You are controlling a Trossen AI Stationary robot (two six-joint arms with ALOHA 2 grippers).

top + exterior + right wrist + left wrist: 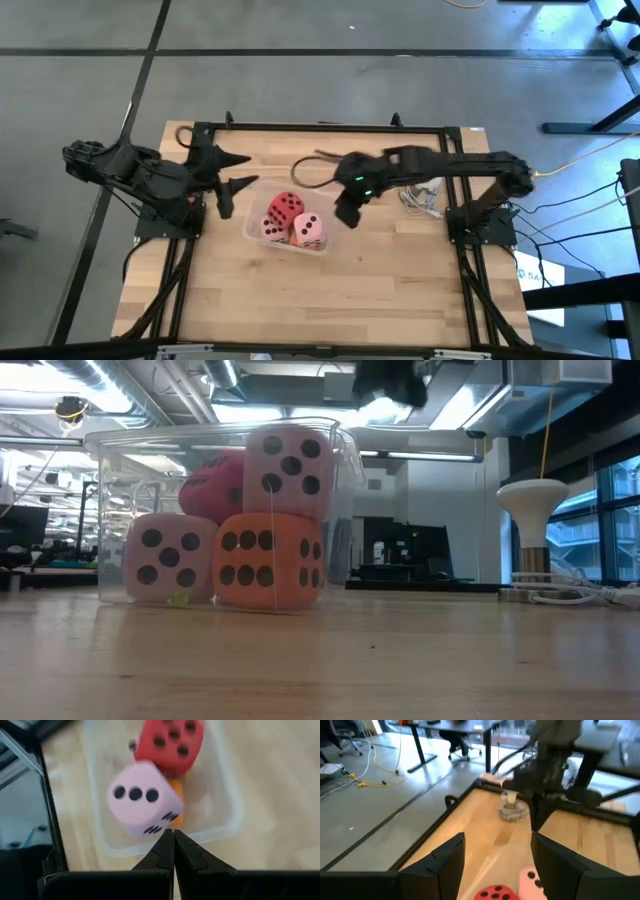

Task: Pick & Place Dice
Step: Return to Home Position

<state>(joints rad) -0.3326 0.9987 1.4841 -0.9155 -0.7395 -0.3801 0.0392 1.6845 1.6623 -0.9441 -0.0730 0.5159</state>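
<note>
Four soft cube dice sit in the clear plastic tub (110,480): red die (212,488), orange die (268,560), low pink die (168,558), top pink die (290,470). Right gripper (173,832) hovers beside the tub, fingers pressed together, empty. Left gripper (497,837) part open, empty, high up toward the tub's other side.

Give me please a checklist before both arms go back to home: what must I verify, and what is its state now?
1. Four dice inside the tub: ok.
2. Right arm, jaws shut and empty: ok.
3. Left arm, jaws open and empty: ok.
4. Right arm's jaws above the tub rim, clear of it: ok.
5. Left arm's jaws apart from the tub wall: ok; they are well above it.
6. Top pink die resting steady on the stack: ok.
</note>
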